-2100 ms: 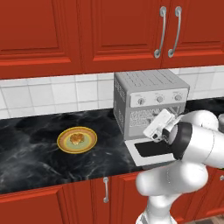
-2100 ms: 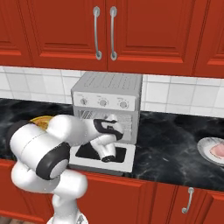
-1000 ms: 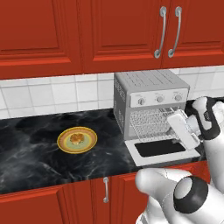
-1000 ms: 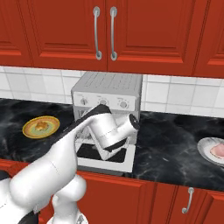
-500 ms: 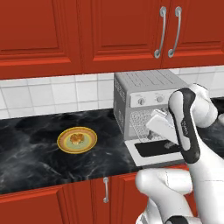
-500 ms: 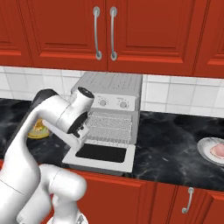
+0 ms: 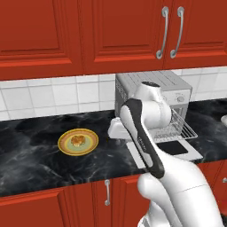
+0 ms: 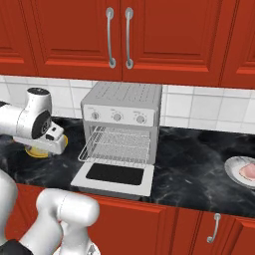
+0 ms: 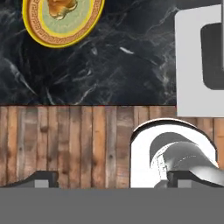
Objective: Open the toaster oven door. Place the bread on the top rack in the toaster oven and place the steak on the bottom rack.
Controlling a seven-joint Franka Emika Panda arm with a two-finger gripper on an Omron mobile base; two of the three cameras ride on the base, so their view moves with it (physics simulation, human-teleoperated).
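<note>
The silver toaster oven [image 8: 122,112] stands on the black counter with its door [image 8: 114,177] dropped flat and open. A wire rack [image 8: 117,145] juts out of the cavity over the door; I cannot tell whether it is the top rack or the bottom rack. The bread [image 7: 78,141] lies on a yellow-rimmed plate [image 7: 66,146] left of the oven. Far to the right, the steak [image 8: 247,172] rests on a white plate [image 8: 234,175]. My gripper [image 9: 113,178] hangs open and empty over the counter's front edge, between the bread's plate [image 9: 65,30] and the door [image 9: 192,65].
Red wall cabinets [image 7: 88,35] hang above the counter, and red base cabinets [image 8: 164,219] close it off below. Wooden floor [image 9: 65,140] lies beyond the counter's edge. My own white arm [image 7: 142,128] stands in front of the oven's left half.
My hand has swung left, away from the open oven door, and now hangs over the counter between the oven and the bread's plate. The door has stayed open.
</note>
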